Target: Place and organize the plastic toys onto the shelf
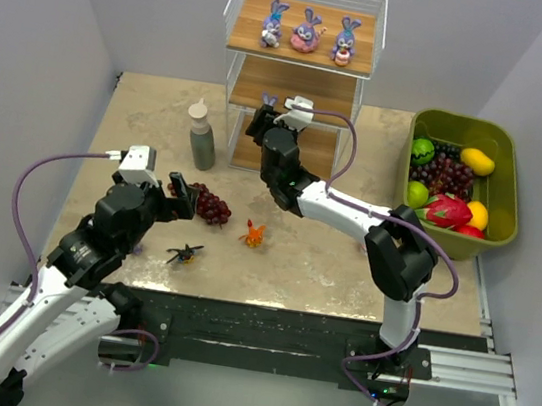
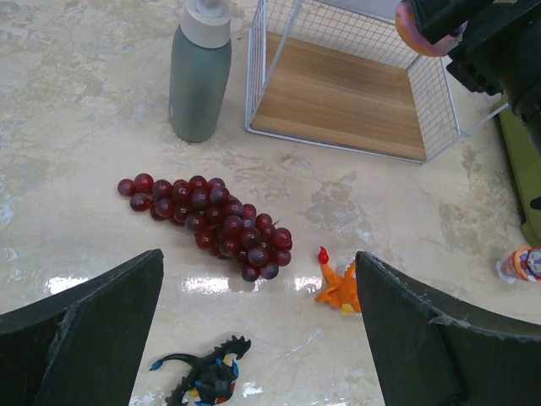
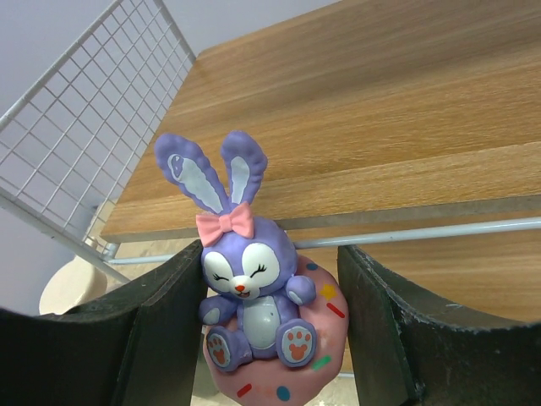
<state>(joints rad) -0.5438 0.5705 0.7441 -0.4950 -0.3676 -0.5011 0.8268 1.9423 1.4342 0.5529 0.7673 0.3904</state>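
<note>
My right gripper [image 1: 265,123] [image 3: 272,326] is shut on a purple bunny sitting on a pink ring [image 3: 254,298]. It holds the bunny at the front edge of the middle board of the white wire shelf [image 1: 363,36] [image 3: 355,110]. Three bunnies [image 1: 306,30] stand in a row on the top board. My left gripper [image 1: 183,197] [image 2: 259,288] is open and empty above the table. An orange creature [image 1: 255,233] [image 2: 340,286] and a black toy dragon lie between its fingers in the left wrist view. Another small toy [image 2: 524,264] shows at that view's right edge.
A dark red grape bunch [image 1: 212,205] [image 2: 211,214] lies just ahead of the left gripper. A grey-green bottle with a white cap [image 1: 201,136] [image 2: 199,72] stands left of the shelf. An olive-green bin of fruit [image 1: 504,211] is at the right.
</note>
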